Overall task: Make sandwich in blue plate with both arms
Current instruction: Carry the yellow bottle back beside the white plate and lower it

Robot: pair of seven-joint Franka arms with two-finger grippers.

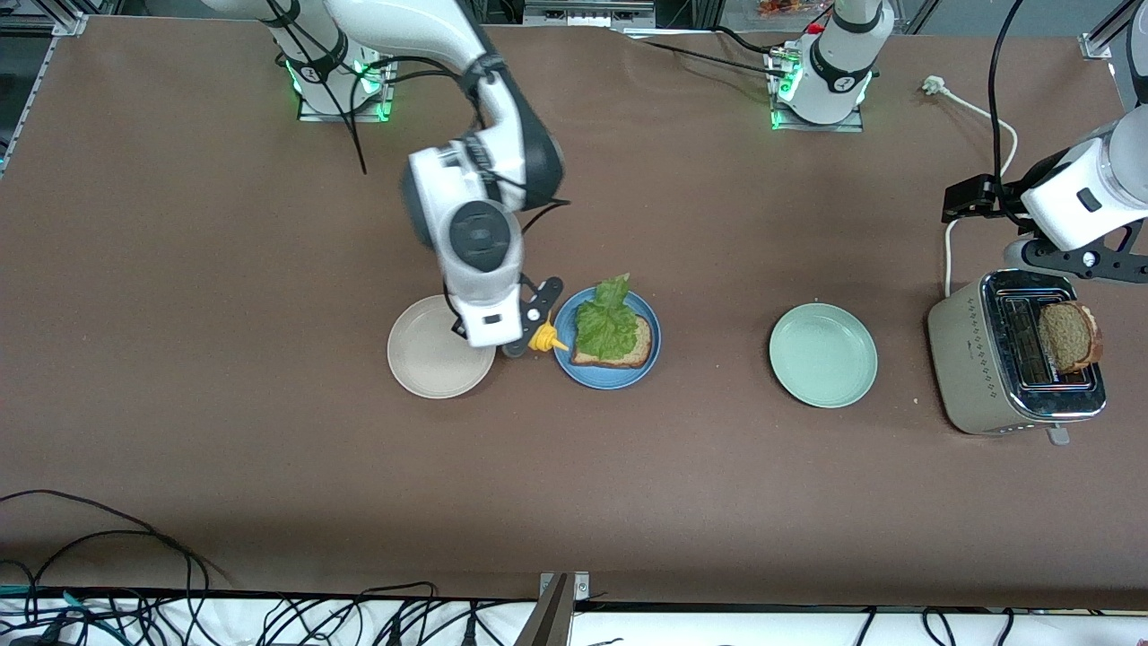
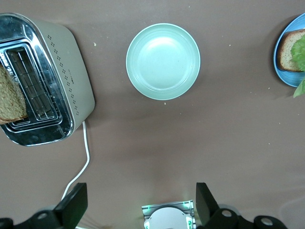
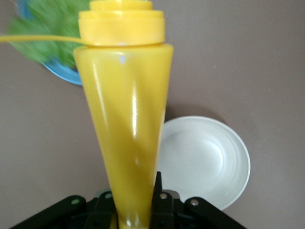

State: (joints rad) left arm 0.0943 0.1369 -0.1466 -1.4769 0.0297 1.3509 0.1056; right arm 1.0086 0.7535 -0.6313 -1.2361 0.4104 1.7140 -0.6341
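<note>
Nearest the front camera, the toaster (image 1: 1013, 368) stands at the left arm's end of the table (image 1: 269, 467), with a brown bread slice (image 1: 1069, 336) sticking up out of one slot. A little farther from the camera sit three plates in a row: the cream plate (image 1: 430, 363) toward the right arm's end, the blue plate (image 1: 607, 339) beside it, and the mint-green plate (image 1: 822, 354) between the blue plate and the toaster.

On the blue plate lies one bread slice (image 1: 628, 352) with a ruffled lettuce leaf (image 1: 608, 318) on top; the sandwich has no upper slice yet.

The right claw (image 1: 529, 334) hangs over the gap between the cream and blue plates, clenched on a yellow squeeze bottle (image 3: 126, 119). The bottle's long axis runs toward the blue plate, its nozzle pointing at the rim, just short of the lettuce. The lettuce lies straight ahead of the nozzle, so I judge a short carry along that axis would bring the sauce over it.

The left claw (image 2: 140, 207) is released, fingers wide apart, and waits over the table just above the toaster. That arm is much the nearer to the toasted slice, and the slice's flat faces suggest a pinch across its thickness.
</note>
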